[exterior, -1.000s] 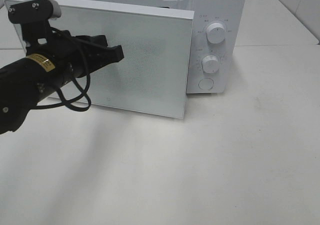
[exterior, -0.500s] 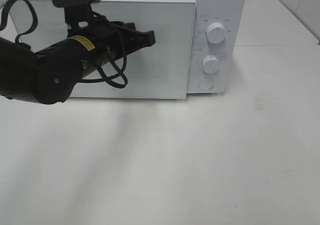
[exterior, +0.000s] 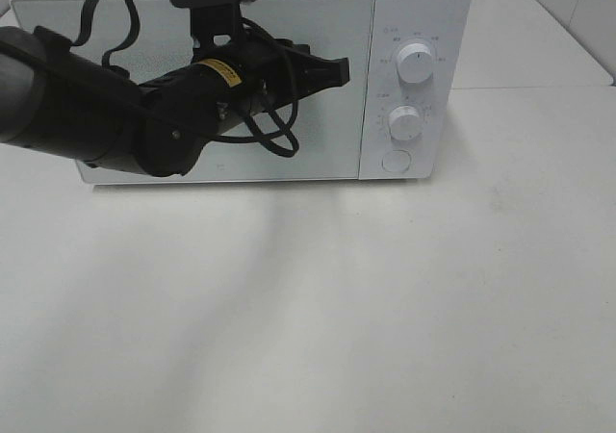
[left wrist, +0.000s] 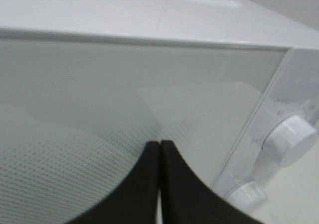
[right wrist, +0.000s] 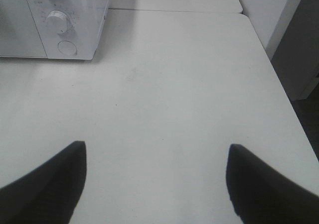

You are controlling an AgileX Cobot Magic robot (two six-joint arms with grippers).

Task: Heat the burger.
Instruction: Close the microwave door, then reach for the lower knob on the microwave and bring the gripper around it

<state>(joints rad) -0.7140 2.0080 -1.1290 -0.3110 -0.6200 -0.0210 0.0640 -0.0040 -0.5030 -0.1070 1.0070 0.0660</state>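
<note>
The burger is out of view; the frosted door hides whatever is inside the white microwave [exterior: 416,10]. The microwave door [exterior: 327,135] sits flush with the front. My left gripper [exterior: 339,67] is shut and empty, its tip at the upper right part of the door, close to the control panel. In the left wrist view the closed fingertips [left wrist: 160,143] point at the door glass [left wrist: 99,94]. My right gripper [right wrist: 155,147] is open and empty over bare table, to the right of the microwave [right wrist: 30,35].
The control panel has an upper knob [exterior: 415,63], a lower knob [exterior: 405,122] and a round button [exterior: 396,162]. The white table [exterior: 385,308] spreads in front. Its right edge [right wrist: 279,84] and a dark gap beyond show in the right wrist view.
The microwave door has swung from partly open to shut. My left arm moved right and back along with it, its gripper staying shut.
</note>
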